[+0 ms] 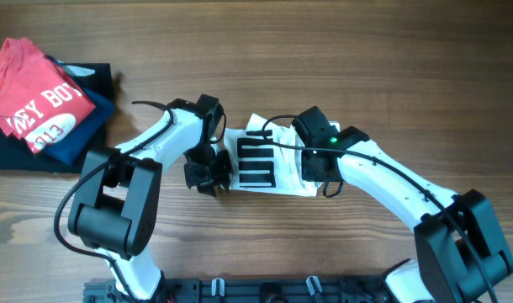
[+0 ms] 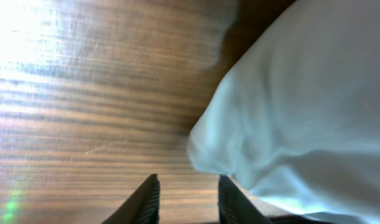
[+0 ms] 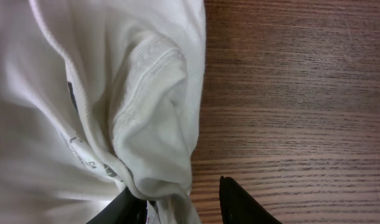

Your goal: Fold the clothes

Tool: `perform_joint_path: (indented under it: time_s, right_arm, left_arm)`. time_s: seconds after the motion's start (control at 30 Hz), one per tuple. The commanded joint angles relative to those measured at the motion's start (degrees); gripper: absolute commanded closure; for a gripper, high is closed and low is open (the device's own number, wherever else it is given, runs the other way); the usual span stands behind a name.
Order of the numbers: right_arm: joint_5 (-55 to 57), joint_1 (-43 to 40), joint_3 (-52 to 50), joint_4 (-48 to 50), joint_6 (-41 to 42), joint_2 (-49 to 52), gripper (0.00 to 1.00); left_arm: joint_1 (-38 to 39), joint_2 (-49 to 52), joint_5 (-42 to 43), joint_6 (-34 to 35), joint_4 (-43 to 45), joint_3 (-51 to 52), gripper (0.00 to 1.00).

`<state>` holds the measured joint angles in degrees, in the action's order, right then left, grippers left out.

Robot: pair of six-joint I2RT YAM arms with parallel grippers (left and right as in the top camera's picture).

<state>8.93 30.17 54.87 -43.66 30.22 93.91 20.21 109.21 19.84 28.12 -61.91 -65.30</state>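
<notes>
Wooden table (image 1: pixel 366 67), white T-shirt (image 1: pixel 256 162) between left hand (image 2: pixel 187 199) and right hand (image 3: pixel 177 205), both released, fingers apart.

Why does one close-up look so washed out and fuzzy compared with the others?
Left wrist view: glare bleaches the brown wooden table at upper left, and the white cotton T-shirt is blurred, out of focus. Right wrist view: the shirt's stitched seams and the wood grain come out sharp. Overhead view: even light, everything crisp.

a robot lab bench, it seems. two arms (image 1: pixel 122 194) stand on a black rail (image 1: pixel 265 290) at the edge of a wood table (image 1: pixel 324 50), with a shirt (image 1: pixel 258 160) between them and a clothes pile (image 1: pixel 38 109) at one corner.
</notes>
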Motion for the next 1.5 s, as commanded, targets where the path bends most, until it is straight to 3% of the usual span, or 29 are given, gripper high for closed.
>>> perform_joint_path:
  time_s: [0.0,0.1,0.17,0.2,0.23,0.27,0.4,0.53,0.77,0.87,0.97,1.07,1.27,1.47]
  right_arm:
    - [2.16,-0.26,1.03,-1.01,1.27,0.02,0.62]
    - [4.17,-0.26,3.65,-3.87,1.86,-4.11,0.62]
    - [3.21,-0.26,4.76,-3.76,1.84,-8.17,0.55]
    - [2.21,-0.24,4.98,-3.69,1.88,-10.49,0.5]
    - [-1.55,-0.24,4.96,-3.98,1.88,-13.31,0.46]
    - [-4.09,-0.24,4.92,-4.35,1.9,-14.08,0.46]
    - [-11.28,-0.24,3.67,-8.87,5.49,-13.46,0.48]
    - [-13.92,-0.22,-0.17,-8.81,6.12,-11.34,0.47]
    - [-16.33,-0.24,-4.35,-6.67,4.24,-5.33,0.47]
    - [-14.45,-0.24,-4.76,-3.82,4.28,-2.16,0.48]
    - [-8.83,-0.24,-4.76,-0.72,4.37,0.15,0.46]
    - [-3.72,-0.24,-4.74,2.82,4.37,2.43,0.43]
    - [1.55,-3.08,-4.72,11.47,3.37,5.33,0.38]
    - [-9.25,-9.31,-0.68,15.65,-9.2,5.16,0.37]
  left_arm:
    - [0.13,-1.01,-1.09,-0.28,-0.55,0.37,0.71]
    - [0.13,-6.34,-5.73,-0.28,-0.42,-0.81,0.7]
    - [0.13,-10.58,-10.19,-0.31,1.38,-2.97,0.66]
    - [0.13,-12.74,-11.96,-0.72,4.22,-3.87,0.63]
    - [0.13,-15.28,-13.4,-0.98,11.45,-4.15,0.51]
    - [0.02,-15.87,-13.51,-1.01,15.04,-4.15,0.48]
    - [-0.5,-13.57,-12.57,-2.29,28.59,-4.15,0.48]
    - [-0.52,-6.99,-10.43,-2.93,33.44,-4.15,0.48]
    - [-0.46,1.68,-9.4,-4.17,27.45,-4.15,0.51]
    - [-0.46,2.8,-9.42,-4.37,21.35,-4.15,0.64]
    - [-0.46,2.82,-9.42,-5.11,14.91,-4.15,0.85]
    - [-0.46,2.82,-10.47,-5.31,8.74,-4.09,0.96]
    - [-0.39,2.75,-12.39,-0.39,-2.32,-4.04,0.96]
    - [0.0,1.36,-8.39,3.28,-4.22,-4.04,0.96]
